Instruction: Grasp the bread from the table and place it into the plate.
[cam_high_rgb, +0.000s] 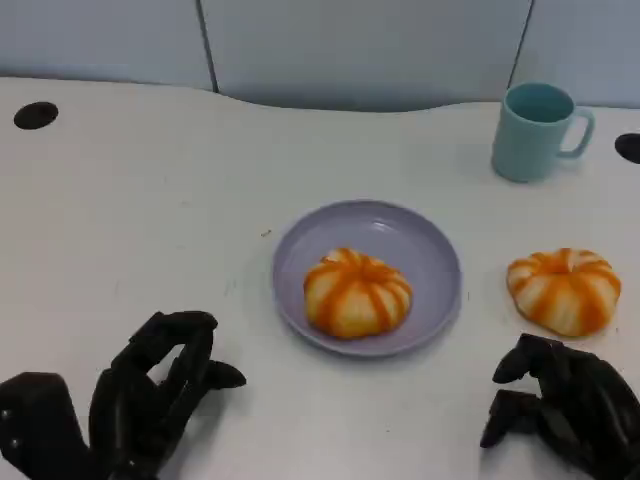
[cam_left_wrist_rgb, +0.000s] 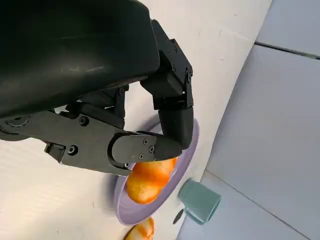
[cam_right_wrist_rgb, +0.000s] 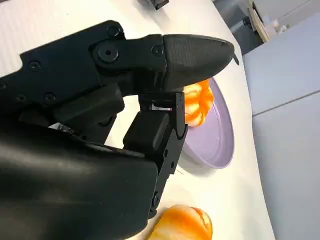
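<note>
While one orange-striped bread already lies inside the lilac plate at the middle of the white table, a second bread of the same kind rests on the bare tabletop to the plate's right, apart from its rim. The right hand sits at the near edge of the table just in front of that second bread, its black fingers curled inward with nothing between them; it does not touch the bread. The right wrist view shows those fingers bent over, with the plate and its bread beyond them and the loose bread close beside the hand's shell. The left hand rests at the near left of the table, well apart from the plate, its fingers likewise curled and holding nothing. From the left wrist view, its fingers arch in front of the plate and the bread on it. A pale teal mug stands upright at the far right of the table, its handle turned to the right. Two dark round holes mark the tabletop near its far corners.
</note>
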